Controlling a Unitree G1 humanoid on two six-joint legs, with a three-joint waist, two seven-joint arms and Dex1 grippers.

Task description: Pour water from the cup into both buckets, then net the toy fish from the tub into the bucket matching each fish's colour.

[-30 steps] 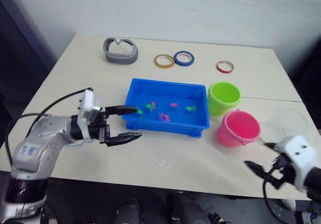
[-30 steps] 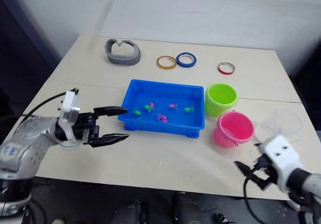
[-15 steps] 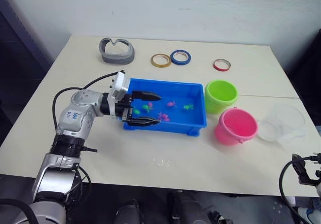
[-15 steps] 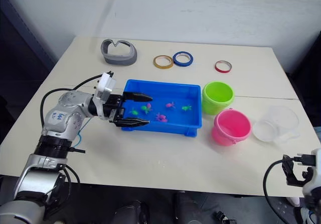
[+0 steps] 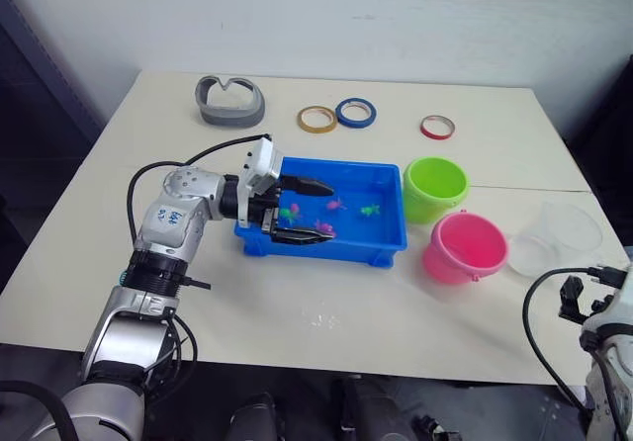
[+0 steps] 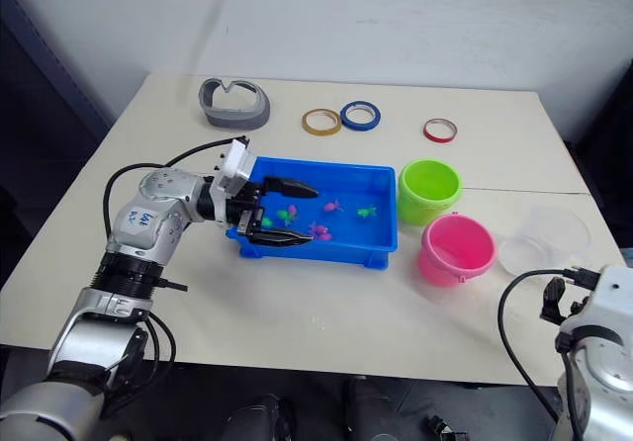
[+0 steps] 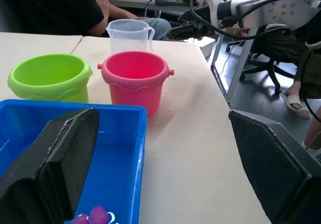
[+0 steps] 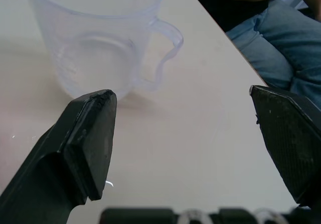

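The blue tub [image 5: 341,167] sits mid-table with several small green, pink and purple toy fish [image 5: 336,206] in shallow water. My left gripper [image 5: 318,214] hangs open over the tub's left half, its fingers level and well above the fish. To the right of the tub stand the lime green bucket [image 5: 435,186] and, nearer me, the pink bucket [image 5: 465,248]. The clear cup [image 5: 564,235] stands upright on the table right of the pink one. My right gripper [image 8: 180,96] is open just short of the cup [image 8: 95,38], holding nothing.
At the table's back lie a grey curved piece [image 5: 233,100] and yellow [image 5: 316,119], blue [image 5: 355,113] and red [image 5: 436,127] tape rings. A seated person [image 7: 45,5] is beyond the table's right edge. Bare tabletop lies in front of the tub.
My left gripper, still open, has moved right from the table left of the tub to over the fish. My right arm has pulled back toward the table's front right corner.
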